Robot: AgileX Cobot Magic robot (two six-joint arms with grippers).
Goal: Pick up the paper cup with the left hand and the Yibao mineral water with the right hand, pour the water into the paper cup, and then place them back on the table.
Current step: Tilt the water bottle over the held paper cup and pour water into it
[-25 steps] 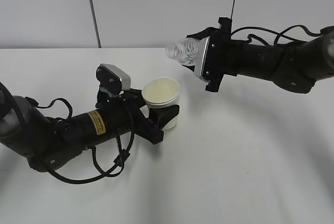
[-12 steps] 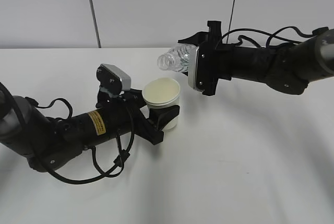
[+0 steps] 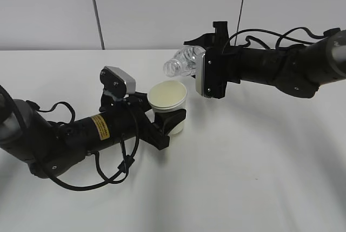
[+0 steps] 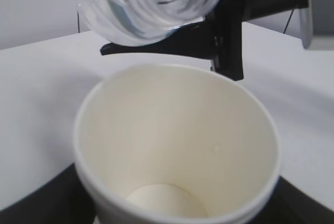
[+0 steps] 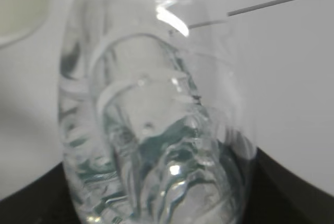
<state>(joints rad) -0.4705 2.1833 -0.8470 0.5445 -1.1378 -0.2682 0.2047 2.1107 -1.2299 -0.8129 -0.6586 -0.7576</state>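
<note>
Cup: the paper cup (image 3: 168, 102) stands upright left of the scene's centre, its mouth open and its inside looking dry in the left wrist view (image 4: 177, 151).
Left pincer: the left pincer (image 3: 172, 117) is partly open, its black fingers closed around the lower wall of the cup, one on each side.
Left arm: the left arm (image 3: 81, 134), with a yellow sticker, lies low over the desk (image 3: 243, 178) and reaches from the near left toward the cup.
Bottle: the water bottle (image 3: 181, 61) is tipped almost flat, its capless mouth pointing left and slightly down, above and just far of the cup's rim, not touching it.
Right pincer: the right pincer (image 3: 201, 53) is partly open and clamped on the bottle's body; the label is hidden.
Right arm: the right arm (image 3: 281, 70) comes in from the right, held above the desk.
Water: some water sits inside the bottle in the right wrist view (image 5: 156, 145); whether any is leaving the mouth I cannot tell.
</note>
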